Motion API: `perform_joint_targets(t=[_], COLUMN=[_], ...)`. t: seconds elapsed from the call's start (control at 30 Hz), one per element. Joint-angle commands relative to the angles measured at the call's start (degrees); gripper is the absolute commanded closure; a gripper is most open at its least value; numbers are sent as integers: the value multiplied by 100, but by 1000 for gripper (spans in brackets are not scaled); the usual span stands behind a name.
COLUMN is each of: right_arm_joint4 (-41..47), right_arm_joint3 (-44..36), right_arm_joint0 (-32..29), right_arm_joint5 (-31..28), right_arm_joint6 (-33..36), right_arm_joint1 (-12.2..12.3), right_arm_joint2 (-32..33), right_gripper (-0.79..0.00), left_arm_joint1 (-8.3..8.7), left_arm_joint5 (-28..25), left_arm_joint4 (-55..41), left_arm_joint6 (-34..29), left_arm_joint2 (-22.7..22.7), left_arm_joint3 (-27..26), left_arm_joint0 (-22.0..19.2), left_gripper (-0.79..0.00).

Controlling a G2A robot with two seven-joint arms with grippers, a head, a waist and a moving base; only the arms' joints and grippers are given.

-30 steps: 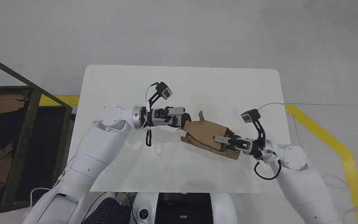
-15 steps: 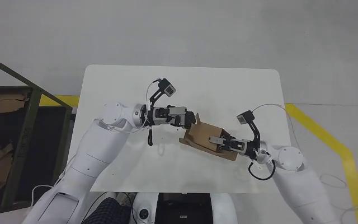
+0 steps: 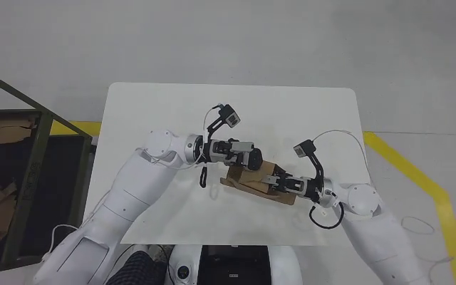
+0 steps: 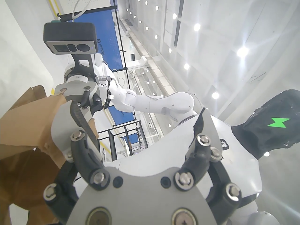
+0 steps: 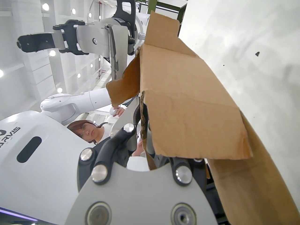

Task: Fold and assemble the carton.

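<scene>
Found the carton [image 3: 242, 178], brown and partly folded, near the middle of the white desk [image 3: 142, 114], towards its near edge, between the two arms. Noted the right tool [image 3: 273, 182] clamped on a flap at the carton's right end, with one ribbed finger [image 5: 137, 117] pressed against the cardboard edge and the other hidden behind the flap. Noted the left tool [image 3: 253, 158] at the carton's opposite end, spread wide apart. Recorded one of its fingers [image 4: 82, 120] lying against a raised flap and the other clear of the cardboard. Saw several flaps standing open at differing angles, one with a ragged edge. Could not establish whether the carton's underside rested on the desk or hung just above it. Logged a dark metal frame [image 3: 32, 178] beside the desk on the robot's left, and yellow floor tape [image 3: 399, 162] on the right.
</scene>
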Motion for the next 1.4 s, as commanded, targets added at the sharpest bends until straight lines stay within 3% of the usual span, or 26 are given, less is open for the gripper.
perform_joint_targets(t=[0.0,0.37,0.93,1.37], right_arm_joint4=[-2,17,236,338], right_arm_joint3=[7,-134,-123,12], right_arm_joint0=[-10,-38,56,131], right_arm_joint5=[14,124,153,107], right_arm_joint6=[-14,-150,-159,-270], right_arm_joint1=[5,20,30,20], right_arm_joint2=[15,65,169,193], right_gripper=[0,0,0,0], left_arm_joint1=[-3,41,294,252], left_arm_joint5=[4,188,366,368], left_arm_joint4=[7,403,766,760], left_arm_joint6=[-11,161,402,392], left_arm_joint2=[-11,-163,-1080,-837], left_arm_joint3=[0,-225,-674,-468], left_arm_joint0=[-20,50,791,658], left_gripper=[-785,-785,-785,-785])
